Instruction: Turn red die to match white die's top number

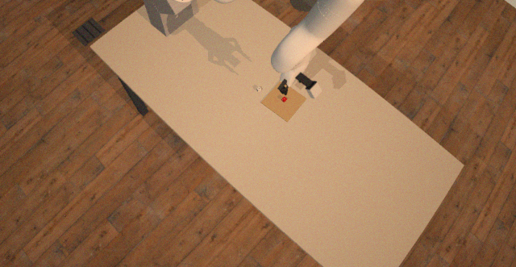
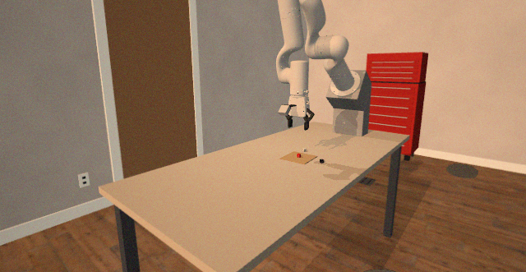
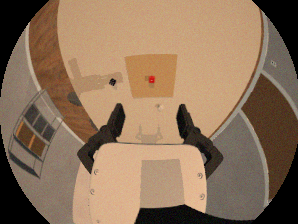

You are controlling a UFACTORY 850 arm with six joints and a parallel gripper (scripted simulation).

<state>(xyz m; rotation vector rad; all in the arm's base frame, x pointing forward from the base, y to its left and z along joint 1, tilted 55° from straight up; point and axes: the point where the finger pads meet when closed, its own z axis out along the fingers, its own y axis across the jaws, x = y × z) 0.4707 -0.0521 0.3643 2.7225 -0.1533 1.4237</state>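
Observation:
The red die (image 1: 284, 99) (image 2: 298, 155) (image 3: 151, 79) rests near the middle of the tan mat (image 1: 287, 115) (image 2: 304, 161) (image 3: 166, 90), which lies on the table. The white die (image 1: 259, 89) (image 2: 304, 149) (image 3: 159, 107) is on the table just off the mat. The black die (image 2: 321, 161) (image 3: 113, 81) is on the table beside another edge of the mat; the gripper hides it in the top view. The dice are too small to read their numbers. My gripper (image 2: 298, 126) (image 3: 150, 110) is wide open and empty, pointing down, well above the table.
The table (image 1: 343, 170) (image 2: 214, 190) carries the arm's grey base (image 2: 348, 121) at one end. Shadows of the arm and gripper fall across the table. A red cabinet (image 2: 394, 103) stands on the floor beyond the base.

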